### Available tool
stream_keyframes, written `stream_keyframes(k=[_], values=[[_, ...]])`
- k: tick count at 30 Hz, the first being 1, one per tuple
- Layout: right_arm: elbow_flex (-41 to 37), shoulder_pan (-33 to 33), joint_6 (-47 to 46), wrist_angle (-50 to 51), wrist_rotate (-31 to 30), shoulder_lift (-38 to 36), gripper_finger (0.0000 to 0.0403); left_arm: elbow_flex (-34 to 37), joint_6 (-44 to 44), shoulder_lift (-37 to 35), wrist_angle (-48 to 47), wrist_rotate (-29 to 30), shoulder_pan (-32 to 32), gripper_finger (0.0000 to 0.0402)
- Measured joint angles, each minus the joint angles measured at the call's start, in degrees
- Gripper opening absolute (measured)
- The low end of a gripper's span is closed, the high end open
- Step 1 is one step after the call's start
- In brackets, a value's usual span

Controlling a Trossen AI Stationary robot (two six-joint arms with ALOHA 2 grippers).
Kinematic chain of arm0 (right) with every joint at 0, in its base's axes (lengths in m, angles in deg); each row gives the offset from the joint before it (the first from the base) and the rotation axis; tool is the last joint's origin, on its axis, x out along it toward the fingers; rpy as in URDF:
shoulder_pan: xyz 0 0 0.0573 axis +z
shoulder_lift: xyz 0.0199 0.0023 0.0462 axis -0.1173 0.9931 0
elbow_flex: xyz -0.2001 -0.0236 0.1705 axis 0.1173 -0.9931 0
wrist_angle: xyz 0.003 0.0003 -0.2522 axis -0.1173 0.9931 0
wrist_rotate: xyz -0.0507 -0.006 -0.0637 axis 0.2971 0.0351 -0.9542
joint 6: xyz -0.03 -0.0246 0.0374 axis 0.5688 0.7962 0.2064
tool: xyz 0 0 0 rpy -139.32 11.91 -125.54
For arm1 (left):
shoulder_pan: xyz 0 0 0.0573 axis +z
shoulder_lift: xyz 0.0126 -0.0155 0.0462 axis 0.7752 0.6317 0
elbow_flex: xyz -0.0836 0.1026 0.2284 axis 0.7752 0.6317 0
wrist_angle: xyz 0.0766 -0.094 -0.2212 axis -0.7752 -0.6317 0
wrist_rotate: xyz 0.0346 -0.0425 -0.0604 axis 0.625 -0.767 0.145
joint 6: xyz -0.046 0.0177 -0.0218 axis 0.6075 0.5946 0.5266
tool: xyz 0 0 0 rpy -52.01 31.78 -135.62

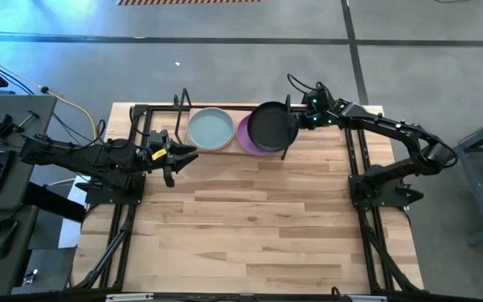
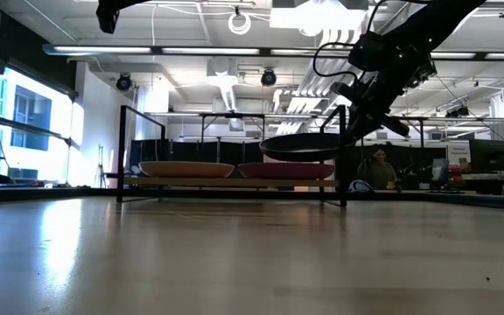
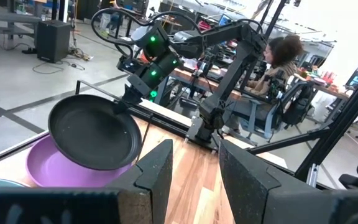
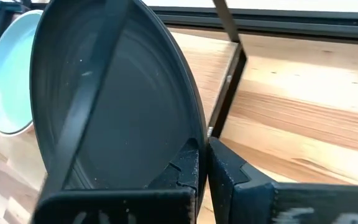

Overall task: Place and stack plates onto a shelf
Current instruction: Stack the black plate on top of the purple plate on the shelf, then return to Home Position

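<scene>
The shelf (image 1: 145,117), a wooden board in a black wire frame, stands along the table's far edge. A pale blue-green plate (image 1: 210,128) and a purple plate (image 1: 246,141) rest on it side by side. My right gripper (image 1: 292,126) is shut on a black plate (image 1: 271,126) that hovers just above the purple plate (image 2: 285,170), partly covering it from above. My left gripper (image 1: 174,155) waits open near the shelf's left end, with nothing between its fingers (image 3: 160,174). My right gripper pinches the black plate's rim (image 4: 188,155) between its two fingers, on the side toward the table's right edge. The fingers slant down at it from the right. The plate (image 2: 300,146) hangs nearly level, lifted clear of the purple plate below it.
Upright wire loops (image 1: 183,99) rise from the shelf's frame, and a frame post (image 2: 343,153) stands close to the held plate. The wooden tabletop (image 1: 250,226) stretches out in front of the shelf. A person (image 2: 376,168) sits beyond the table.
</scene>
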Motion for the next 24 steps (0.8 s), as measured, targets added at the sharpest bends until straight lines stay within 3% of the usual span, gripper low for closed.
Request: stream_keyframes(k=[11,20,24], values=[[0.0,1.65,0.05,-2.24,0.12,0.0,0.0012,0.0,0.02,0.0,0.02,0.0,-0.01,0.0122],[0.0,1.67,0.57,-2.7,0.3,0.0,0.0138,-0.01,0.07,0.0,0.07,-0.02,-0.01,0.0122],[0.07,1.57,3.88,-3.39,3.75,0.0,0.0174,-0.02,0.07,0.0,0.07,-0.01,-0.01,0.0122]])
